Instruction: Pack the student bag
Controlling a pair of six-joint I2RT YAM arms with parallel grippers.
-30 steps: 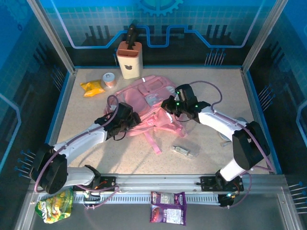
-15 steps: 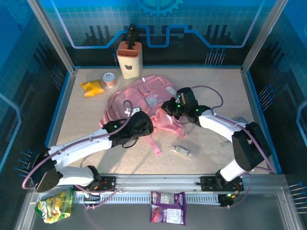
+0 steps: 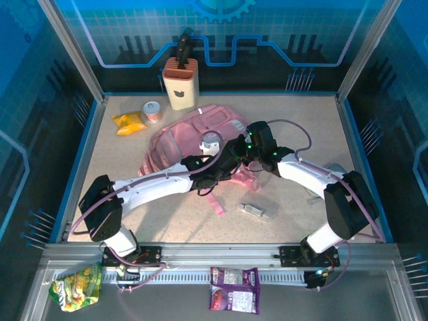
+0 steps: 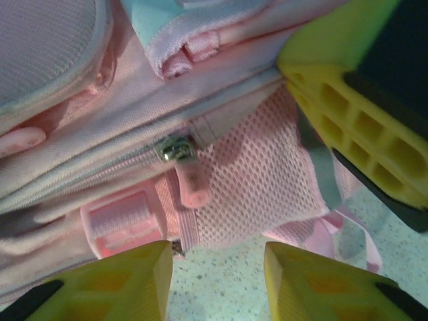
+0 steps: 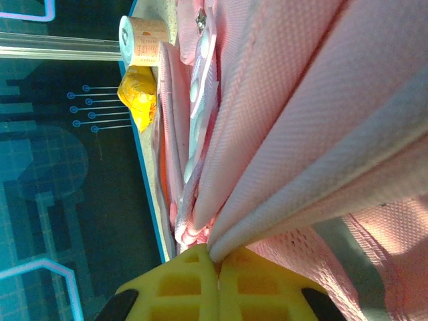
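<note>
right gripper (image 5: 218, 266) pinching large soft pink fabric backpack (image 3: 179, 136) fold | left gripper (image 4: 217, 267) hovering part-open, empty, beside small pink zip pull (image 4: 190, 184) | advice: be centring pull before closing

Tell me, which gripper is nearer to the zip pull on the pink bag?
Left. The left gripper is right in front of the zip pull, jaws open; the right gripper pinches the bag farther off to one side.

Middle of the speckled tabletop (image 3: 114, 157), toward its far edge: soft pink fabric backpack (image 3: 190, 134). Far edge, behind it: cream knife block (image 3: 180, 85). Far-left corner, side by side: yellow snack packet (image 3: 128, 122), small paper roll (image 3: 153, 112). Before the backpack, toward the near edge: small clear wrapped item (image 3: 254, 211).
</note>
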